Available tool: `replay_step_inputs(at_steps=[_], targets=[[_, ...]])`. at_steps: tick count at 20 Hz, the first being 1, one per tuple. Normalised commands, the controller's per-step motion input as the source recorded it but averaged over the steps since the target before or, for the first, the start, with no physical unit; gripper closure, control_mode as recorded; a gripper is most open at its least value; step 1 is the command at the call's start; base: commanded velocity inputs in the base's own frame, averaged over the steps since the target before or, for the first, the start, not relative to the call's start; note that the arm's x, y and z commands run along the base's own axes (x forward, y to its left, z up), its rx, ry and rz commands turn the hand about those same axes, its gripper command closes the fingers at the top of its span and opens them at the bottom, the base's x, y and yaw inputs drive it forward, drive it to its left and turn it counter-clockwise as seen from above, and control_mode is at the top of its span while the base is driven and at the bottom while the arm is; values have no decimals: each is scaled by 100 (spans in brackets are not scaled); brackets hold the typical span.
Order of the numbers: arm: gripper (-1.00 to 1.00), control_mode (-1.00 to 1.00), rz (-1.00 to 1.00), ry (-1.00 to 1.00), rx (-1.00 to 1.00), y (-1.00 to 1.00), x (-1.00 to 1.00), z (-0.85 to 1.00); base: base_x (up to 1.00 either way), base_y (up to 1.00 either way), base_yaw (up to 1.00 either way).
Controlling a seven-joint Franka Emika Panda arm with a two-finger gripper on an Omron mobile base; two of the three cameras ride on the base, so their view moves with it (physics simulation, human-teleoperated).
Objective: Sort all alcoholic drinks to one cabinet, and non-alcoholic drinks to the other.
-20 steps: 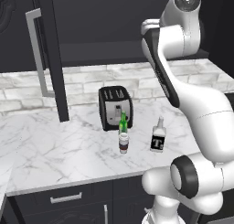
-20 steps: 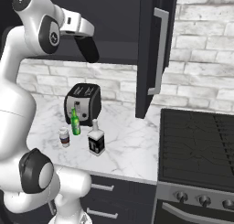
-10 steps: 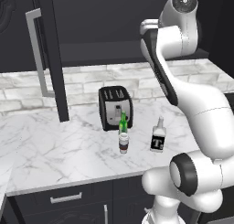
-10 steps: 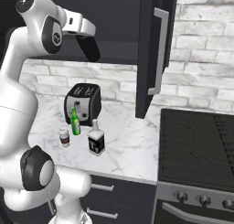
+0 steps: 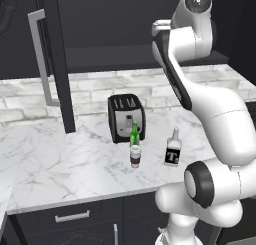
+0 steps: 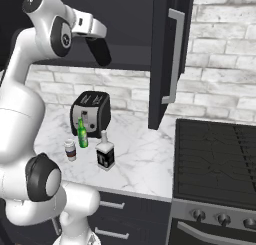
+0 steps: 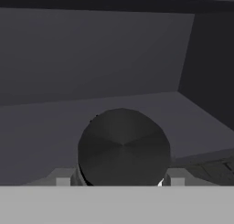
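hand view: dark near-black wall cabinet interior ahead of the pincer, its shelf floor running below and beyond. plain black cylindrical flask sits right at the pincer, between the finger tips, top facing the camera, long axis along the pincer's reach; looks gripped, jaws part-way in around it. coming move likely turns on setting it onto the shelf, then letting go.
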Motion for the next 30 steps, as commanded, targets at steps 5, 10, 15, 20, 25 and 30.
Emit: replay_step_inputs(at_steps=[5,10,15,20,25,30], targets=[[100,-100,0,0,0,0,23,3,0,0,0],[100,-100,0,0,0,0,27,1,0,0,0],[100,-100,0,0,0,0,27,0,0,0,0],[100,-100,0,0,0,0,23,0,0,0,0],[100,-100,0,0,0,0,21,0,0,0,0],[100,-100,0,0,0,0,17,0,0,0,0]])
